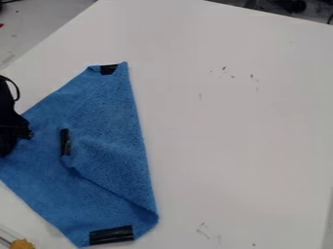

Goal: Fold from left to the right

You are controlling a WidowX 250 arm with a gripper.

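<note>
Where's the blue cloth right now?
In the camera view, the blue cloth lies on the left part of the white table, with the black gripper at the cloth's left edge.

The gripper (25, 132) is cropped by the left edge and hides the part of the blue cloth (107, 126) behind it. Just below the gripper, the cloth's outer margin is also cropped at that edge. Well below the gripper, a yellow-orange object (23, 244) is cut off by the bottom edge, its kind indeterminable. Far above and right of the gripper, dark objects (292, 6) are cropped at the top and indistinct.
</note>
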